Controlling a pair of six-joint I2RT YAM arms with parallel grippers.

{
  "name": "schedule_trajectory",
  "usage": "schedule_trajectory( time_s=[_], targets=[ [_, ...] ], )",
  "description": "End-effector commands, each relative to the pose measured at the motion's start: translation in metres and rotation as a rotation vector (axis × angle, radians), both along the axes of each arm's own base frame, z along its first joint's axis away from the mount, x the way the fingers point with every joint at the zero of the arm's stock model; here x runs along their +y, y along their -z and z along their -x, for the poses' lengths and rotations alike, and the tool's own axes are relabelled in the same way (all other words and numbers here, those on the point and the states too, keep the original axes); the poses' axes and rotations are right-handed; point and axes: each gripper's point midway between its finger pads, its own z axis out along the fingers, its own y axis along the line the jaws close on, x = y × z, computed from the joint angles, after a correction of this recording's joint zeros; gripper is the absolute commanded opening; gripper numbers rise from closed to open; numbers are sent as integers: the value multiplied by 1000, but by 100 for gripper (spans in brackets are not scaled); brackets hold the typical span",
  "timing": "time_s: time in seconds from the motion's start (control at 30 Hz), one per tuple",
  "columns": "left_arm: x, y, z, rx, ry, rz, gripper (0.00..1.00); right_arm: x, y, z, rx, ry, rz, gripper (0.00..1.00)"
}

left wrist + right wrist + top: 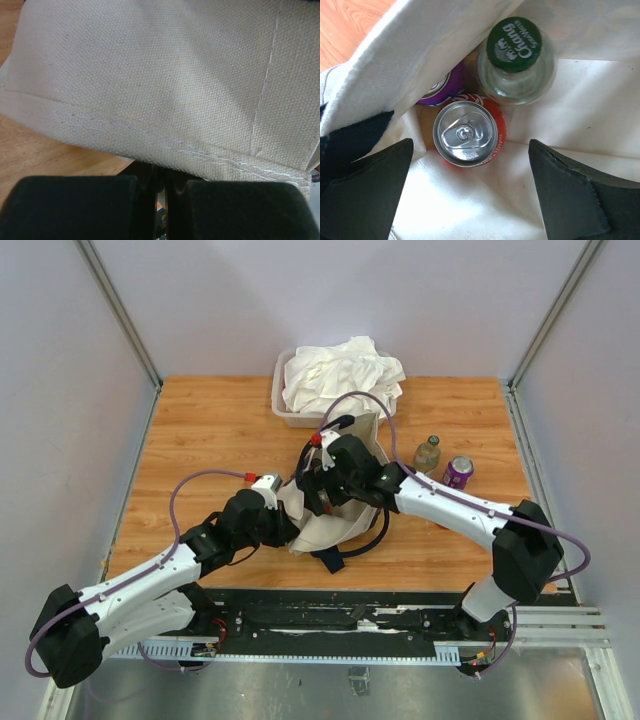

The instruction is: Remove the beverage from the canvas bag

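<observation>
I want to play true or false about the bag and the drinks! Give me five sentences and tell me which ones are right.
1. A red can stands inside the canvas bag. True.
2. The right gripper is squeezing the red can. False: its jaws are open, one on each side, not touching the can.
3. The left gripper is wide open. False: it is shut, pinching the bag's hem.
4. A purple can stands on the table outside the bag. True.
5. The plastic tub is full of bottles. False: it holds white cloth.
</observation>
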Motion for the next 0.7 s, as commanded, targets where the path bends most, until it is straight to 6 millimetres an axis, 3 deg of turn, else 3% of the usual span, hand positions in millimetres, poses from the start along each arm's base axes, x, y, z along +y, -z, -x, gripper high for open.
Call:
schedule_trajectory(
  time_s=[0.0, 0.27, 0.57, 0.67],
  targets=[
    [18, 30, 11, 70, -17, -99, 6, 15, 10, 12, 22, -56, -23, 99],
    [17, 29, 11, 70, -20, -96, 6, 14, 27, 8, 24, -37, 43, 98],
    [18, 30, 11, 68, -23, -95, 6, 7, 66, 6, 78, -19, 150, 98],
    [19, 31, 12, 70, -26, -93, 6, 5, 65, 7, 74, -17, 148, 98]
  ],
)
